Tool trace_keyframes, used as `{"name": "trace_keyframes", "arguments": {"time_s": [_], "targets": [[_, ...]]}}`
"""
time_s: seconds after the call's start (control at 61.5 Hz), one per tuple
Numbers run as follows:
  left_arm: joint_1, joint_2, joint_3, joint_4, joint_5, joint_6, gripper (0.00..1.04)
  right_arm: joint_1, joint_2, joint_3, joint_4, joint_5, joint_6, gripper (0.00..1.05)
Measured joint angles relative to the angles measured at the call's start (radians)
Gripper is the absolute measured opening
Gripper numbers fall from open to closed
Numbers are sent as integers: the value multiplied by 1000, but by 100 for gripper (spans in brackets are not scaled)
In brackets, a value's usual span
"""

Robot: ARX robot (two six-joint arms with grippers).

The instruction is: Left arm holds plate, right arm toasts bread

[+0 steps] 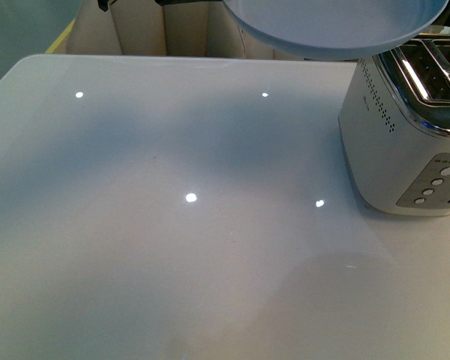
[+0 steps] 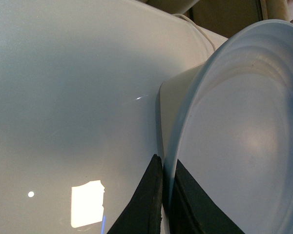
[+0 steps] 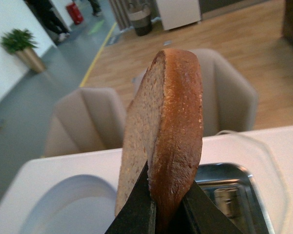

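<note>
Bread point(image 3: 168, 131) stands on edge, one end pinched tight in the right gripper point(image 3: 168, 187), above the toaster point(image 1: 405, 142) at 3 o'clock, apparently ready for slotting. The left gripper point(image 2: 167, 165), closed on the rim, holds the plate point(image 1: 337, 30) aloft at 1 o'clock, probably for catching toast.

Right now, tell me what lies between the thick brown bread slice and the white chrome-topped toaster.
Nothing: in the right wrist view the right gripper holds the bread slice on edge, and only open air separates it from the toaster beyond.
</note>
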Motion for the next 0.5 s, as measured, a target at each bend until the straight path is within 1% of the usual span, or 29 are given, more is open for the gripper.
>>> {"name": "trace_keyframes", "arguments": {"time_s": [0.081,0.244,0.341,0.504], "targets": [[0,0,0,0,0,0,3,8,30,54,-60,70,-130,4],[0,0,0,0,0,0,3,37,85,97,-138,177,-309,4],[-2,0,0,0,0,0,3,58,126,92,-151,210,-380,4],[-5,0,0,0,0,0,3,79,161,60,-162,229,-406,4]]}}
